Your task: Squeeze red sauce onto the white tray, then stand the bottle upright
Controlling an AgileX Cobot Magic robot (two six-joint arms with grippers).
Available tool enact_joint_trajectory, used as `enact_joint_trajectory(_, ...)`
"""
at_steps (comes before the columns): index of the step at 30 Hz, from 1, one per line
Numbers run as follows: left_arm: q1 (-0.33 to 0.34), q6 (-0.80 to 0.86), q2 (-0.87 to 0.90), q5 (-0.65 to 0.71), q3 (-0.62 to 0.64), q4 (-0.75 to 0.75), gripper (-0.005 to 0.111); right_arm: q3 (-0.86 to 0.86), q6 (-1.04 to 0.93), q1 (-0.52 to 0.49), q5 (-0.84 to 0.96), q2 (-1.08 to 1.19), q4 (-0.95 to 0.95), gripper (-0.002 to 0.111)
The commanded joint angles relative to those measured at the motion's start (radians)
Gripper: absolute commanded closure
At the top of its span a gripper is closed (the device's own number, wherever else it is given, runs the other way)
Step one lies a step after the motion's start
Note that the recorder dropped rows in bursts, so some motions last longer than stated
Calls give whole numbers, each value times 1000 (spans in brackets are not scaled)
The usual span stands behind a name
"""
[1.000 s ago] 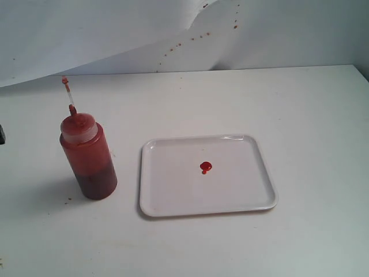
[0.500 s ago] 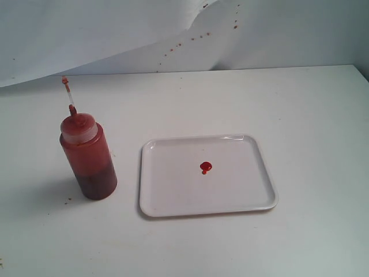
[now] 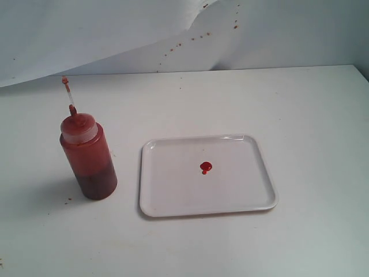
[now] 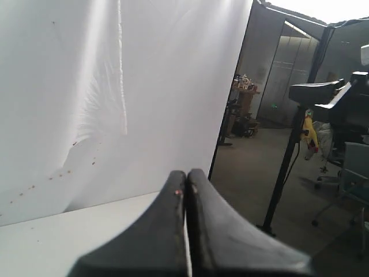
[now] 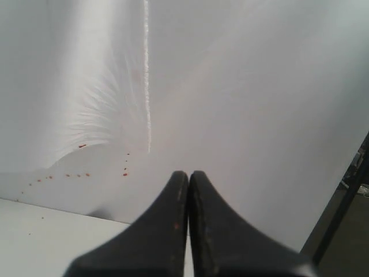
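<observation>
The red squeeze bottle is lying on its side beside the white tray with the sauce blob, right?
No: the exterior view shows the translucent red plastic squeeze bottle standing upright beside the white rectangular tray holding the glossy red sauce blob.

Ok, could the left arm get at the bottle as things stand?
Probably yes. The bottle stands upright on the left, clear of the white tray, nothing crowding it. The left gripper is shut and outside the exterior view, so it must open and come in first.

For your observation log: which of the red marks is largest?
The sauce blob on the tray; the wall specks are tiny and scattered.
</observation>
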Motion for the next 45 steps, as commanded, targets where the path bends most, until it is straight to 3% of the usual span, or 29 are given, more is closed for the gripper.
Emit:
enact_joint_trajectory(1,1,6,-4,-8,-7,8,107,5,5,1,-4,-4,0,108)
enact_joint_trajectory(9,9,58,-13,2,38,8,107,5,5,1,-4,-4,0,108)
enact_joint_trajectory(14,214,-30,-268,-51,158,8,107,5,5,1,-4,-4,0,108)
enact_joint_trajectory(17,273,-30,-385,-51,163,8,107,5,7,1,-4,-4,0,108)
enact_joint_trajectory(26,291,9,-447,-57,169,-6,107,5,6,1,-4,-4,0,108)
enact_joint_trajectory(28,291,259,-445,-50,198,-196,107,5,6,1,-4,-4,0,108)
enact_joint_trajectory(33,291,1324,-445,108,306,-1281,107,5,6,1,-4,-4,0,108)
enact_joint_trajectory(34,291,1528,-445,166,323,-1459,107,5,6,1,-4,-4,0,108)
enact_joint_trajectory(36,291,1863,-445,256,353,-1674,107,5,6,1,-4,-4,0,108)
enact_joint_trajectory(39,291,2062,-445,341,398,-1833,107,5,6,1,-4,-4,0,108)
enact_joint_trajectory(45,291,2059,-445,342,492,-1836,107,5,6,1,-4,-4,0,108)
